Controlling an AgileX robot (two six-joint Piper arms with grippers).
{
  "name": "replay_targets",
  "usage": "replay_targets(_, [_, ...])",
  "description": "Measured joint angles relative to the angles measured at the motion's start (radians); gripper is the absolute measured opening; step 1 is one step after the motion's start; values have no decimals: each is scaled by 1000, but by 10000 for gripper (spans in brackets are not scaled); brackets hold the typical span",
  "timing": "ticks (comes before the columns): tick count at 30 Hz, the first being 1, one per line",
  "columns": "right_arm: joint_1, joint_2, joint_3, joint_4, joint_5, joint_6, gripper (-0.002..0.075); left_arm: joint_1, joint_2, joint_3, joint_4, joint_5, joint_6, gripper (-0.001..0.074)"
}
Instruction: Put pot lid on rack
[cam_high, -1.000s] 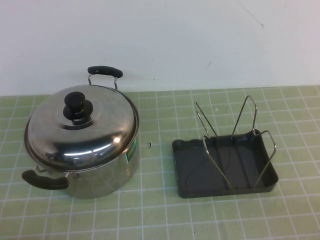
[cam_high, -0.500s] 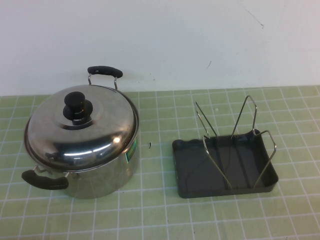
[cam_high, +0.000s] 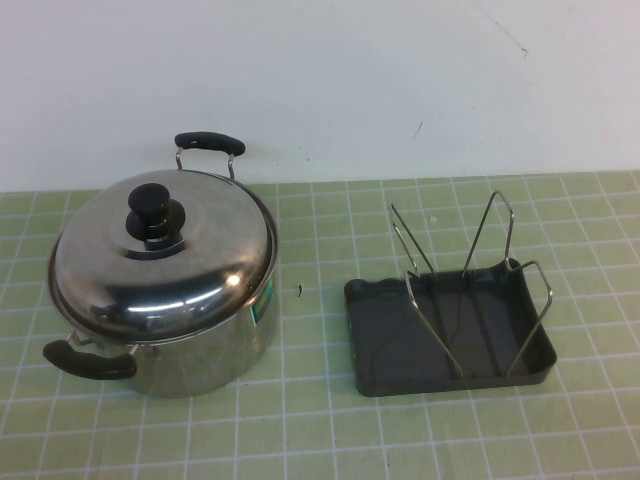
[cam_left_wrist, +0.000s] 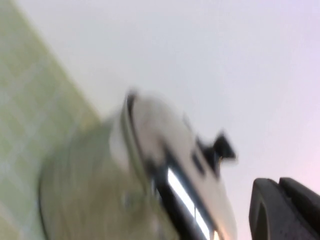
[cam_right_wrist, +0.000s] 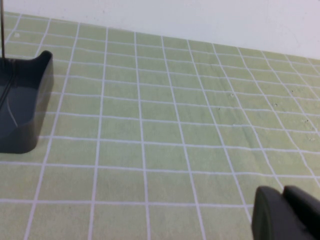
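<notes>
The shiny steel pot lid with a black knob sits on the pot at the table's left. The dark grey rack with wire loops stands to the right and holds nothing. Neither arm shows in the high view. My left gripper is shut and empty, apart from the pot; the lid and its knob show blurred in its wrist view. My right gripper is shut and empty over the mat, apart from the rack's corner.
The pot has two black handles, one at the back and one at the front left. A green gridded mat covers the table. A white wall stands behind it.
</notes>
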Motion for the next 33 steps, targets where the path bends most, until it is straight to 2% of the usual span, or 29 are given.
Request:
replay_targets(5, [0, 0, 0, 0, 0, 0, 30, 0, 0, 0, -104, -68, 116, -2])
replay_targets(9, [0, 0, 0, 0, 0, 0, 30, 0, 2, -10, -104, 100, 217, -2])
replay_targets(12, [0, 0, 0, -1, 0, 0, 30, 0, 69, -98, 7, 232, 355, -2])
replay_targets(16, [0, 0, 0, -1, 0, 0, 30, 0, 243, -256, 140, 258, 479, -2])
replay_targets(18, [0, 0, 0, -1, 0, 0, 29, 0, 341, -334, 242, 261, 476, -2])
replay_targets(21, [0, 0, 0, -1, 0, 0, 30, 0, 498, -428, 469, 263, 337, 13])
replay_targets(24, [0, 0, 0, -1, 0, 0, 29, -14, 623, -477, 702, 205, 121, 99])
replay_targets(28, [0, 0, 0, -1, 0, 0, 29, -99, 740, -490, 1056, 7, -160, 344])
replay_targets(30, [0, 0, 0, -1, 0, 0, 29, -137, 801, -504, 1214, -118, -243, 472])
replay_targets(31, [0, 0, 0, -1, 0, 0, 29, -152, 834, -517, 1262, -167, -275, 519])
replay_targets(33, [0, 0, 0, -1, 0, 0, 29, -167, 896, -543, 1308, -237, -308, 567])
